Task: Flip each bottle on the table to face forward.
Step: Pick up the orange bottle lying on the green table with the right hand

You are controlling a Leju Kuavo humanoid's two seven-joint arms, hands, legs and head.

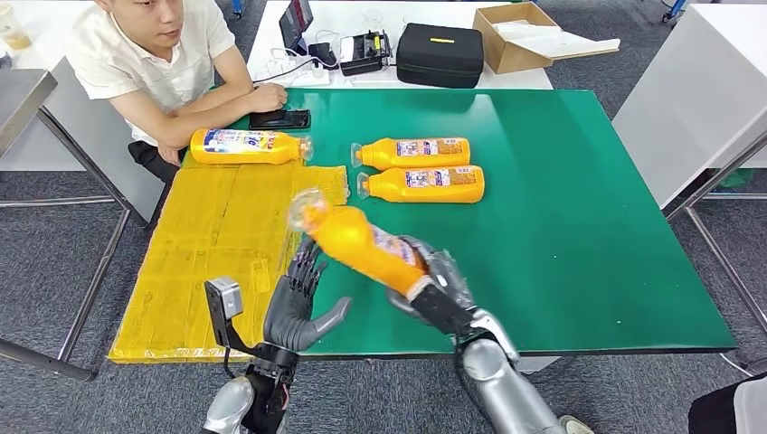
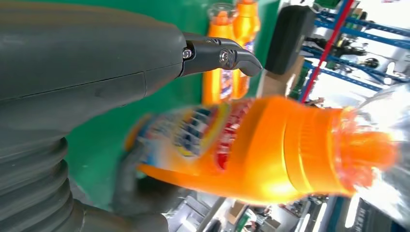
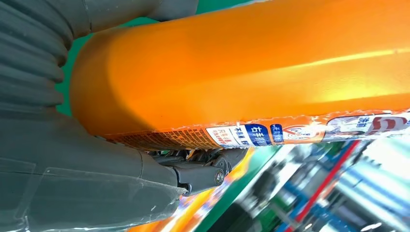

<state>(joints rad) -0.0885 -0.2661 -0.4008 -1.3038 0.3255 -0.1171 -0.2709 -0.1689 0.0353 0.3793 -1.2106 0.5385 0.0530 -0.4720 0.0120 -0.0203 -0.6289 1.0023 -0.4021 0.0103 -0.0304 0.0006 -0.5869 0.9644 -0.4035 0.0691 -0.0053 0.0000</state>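
My right hand (image 1: 432, 282) grips an orange bottle (image 1: 360, 240) by its base and holds it tilted above the green table (image 1: 561, 226), cap toward the far left. That bottle (image 3: 251, 72) shows close up in the right wrist view, and the left wrist view also catches the bottle (image 2: 251, 150). My left hand (image 1: 297, 303) is open with fingers spread, just left of the held bottle, over the table's near edge. Two orange bottles (image 1: 412, 153) (image 1: 421, 183) lie side by side on the table, caps to the left. A third bottle (image 1: 246, 146) lies at the far end of the yellow mat (image 1: 213, 262).
A person in a white shirt (image 1: 145, 54) sits at the far left corner, a hand resting by a black phone (image 1: 279, 118). Behind the green table are a black case (image 1: 440, 54), a cardboard box (image 1: 520, 34) and electronics. A white table (image 1: 696, 90) stands to the right.
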